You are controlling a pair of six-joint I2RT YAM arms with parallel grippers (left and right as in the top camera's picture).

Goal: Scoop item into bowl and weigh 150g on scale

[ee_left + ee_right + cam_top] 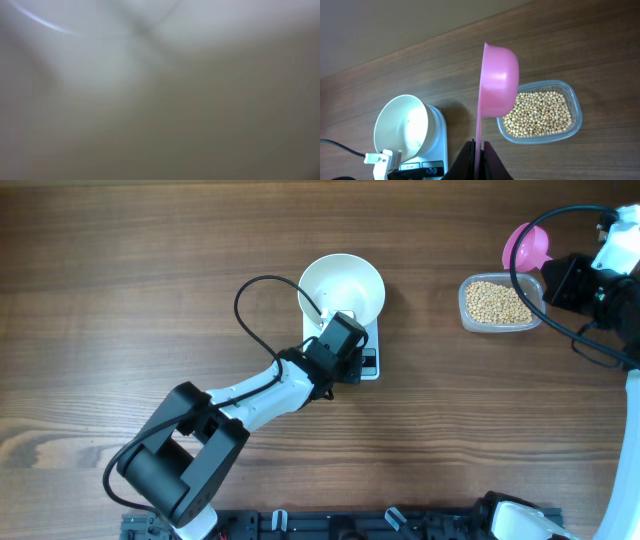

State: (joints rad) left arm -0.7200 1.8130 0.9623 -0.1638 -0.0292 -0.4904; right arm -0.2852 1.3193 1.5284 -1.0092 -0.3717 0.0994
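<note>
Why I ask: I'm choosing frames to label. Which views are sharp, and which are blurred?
Overhead: sharp and evenly lit, bowl, scale and beans all clear. Left wrist: fully blurred, a pale grey wash with nothing recognisable. Right wrist: sharp on the pink scoop and beans, no strong glare.

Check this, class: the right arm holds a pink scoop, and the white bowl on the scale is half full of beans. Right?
No: the bowl on the scale is empty, as the overhead view shows. The right arm does hold the pink scoop.
</note>
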